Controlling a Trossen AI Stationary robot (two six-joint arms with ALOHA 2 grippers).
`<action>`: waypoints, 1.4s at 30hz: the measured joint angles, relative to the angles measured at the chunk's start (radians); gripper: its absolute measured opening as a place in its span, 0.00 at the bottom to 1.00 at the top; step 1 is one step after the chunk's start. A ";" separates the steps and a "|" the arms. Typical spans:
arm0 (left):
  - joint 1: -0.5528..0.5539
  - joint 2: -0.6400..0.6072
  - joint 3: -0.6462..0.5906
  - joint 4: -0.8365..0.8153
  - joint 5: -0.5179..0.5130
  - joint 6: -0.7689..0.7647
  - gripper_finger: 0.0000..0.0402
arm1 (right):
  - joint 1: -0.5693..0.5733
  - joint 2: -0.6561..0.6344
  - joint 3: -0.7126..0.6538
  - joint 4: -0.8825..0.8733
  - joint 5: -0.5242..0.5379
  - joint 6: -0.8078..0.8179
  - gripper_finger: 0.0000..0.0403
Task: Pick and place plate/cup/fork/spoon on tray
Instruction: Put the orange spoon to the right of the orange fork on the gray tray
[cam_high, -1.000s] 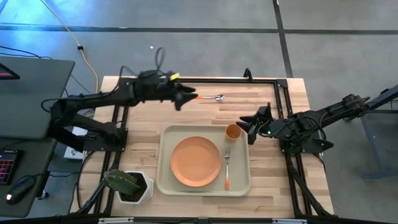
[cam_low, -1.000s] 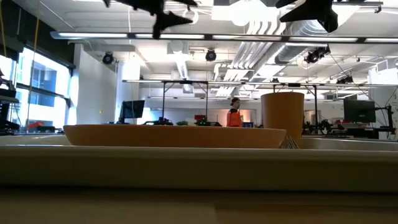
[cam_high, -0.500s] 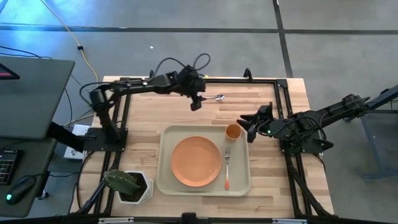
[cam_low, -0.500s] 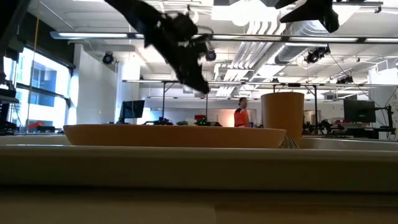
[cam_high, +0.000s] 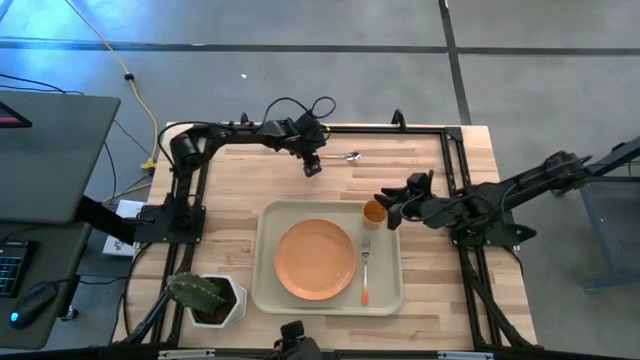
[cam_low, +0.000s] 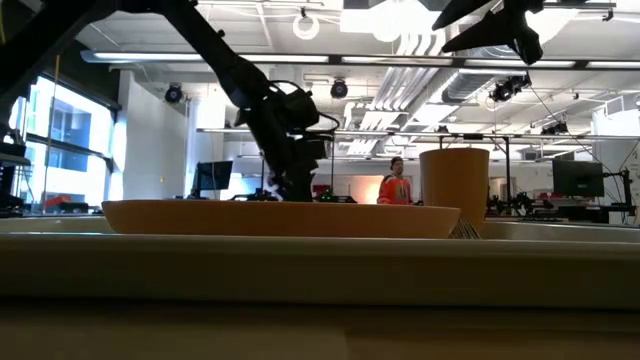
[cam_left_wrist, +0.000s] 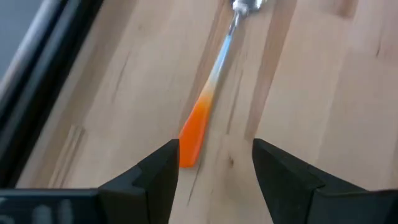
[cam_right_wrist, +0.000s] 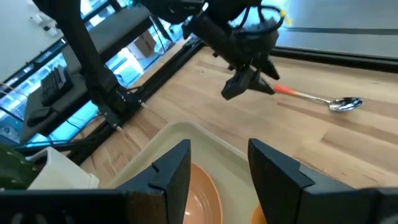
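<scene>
In the upper middle of the overhead frame, the left gripper (cam_high: 312, 167) hung half open and empty over the handle end of the spoon (cam_high: 338, 157). The right gripper (cam_high: 390, 209), also open and empty, hovered beside the cup (cam_high: 374, 211) on the tray (cam_high: 262, 282).

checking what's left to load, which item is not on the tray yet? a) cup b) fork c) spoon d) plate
c: the spoon lies on the bare wooden table beyond the tray, with the left end effector open at its handle end, while the plate, cup and fork are all on the tray.
</scene>
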 joint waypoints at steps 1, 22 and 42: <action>0.000 -0.001 0.000 0.016 0.002 -0.002 0.46 | 0.000 0.011 0.000 0.007 -0.003 0.000 0.38; -0.006 -0.003 -0.141 0.216 -0.047 -0.291 0.00 | 0.000 0.046 0.000 0.019 -0.001 0.049 0.38; -0.015 -0.004 -0.139 0.248 -0.032 -0.253 0.00 | 0.000 0.046 0.000 0.019 0.001 0.044 0.38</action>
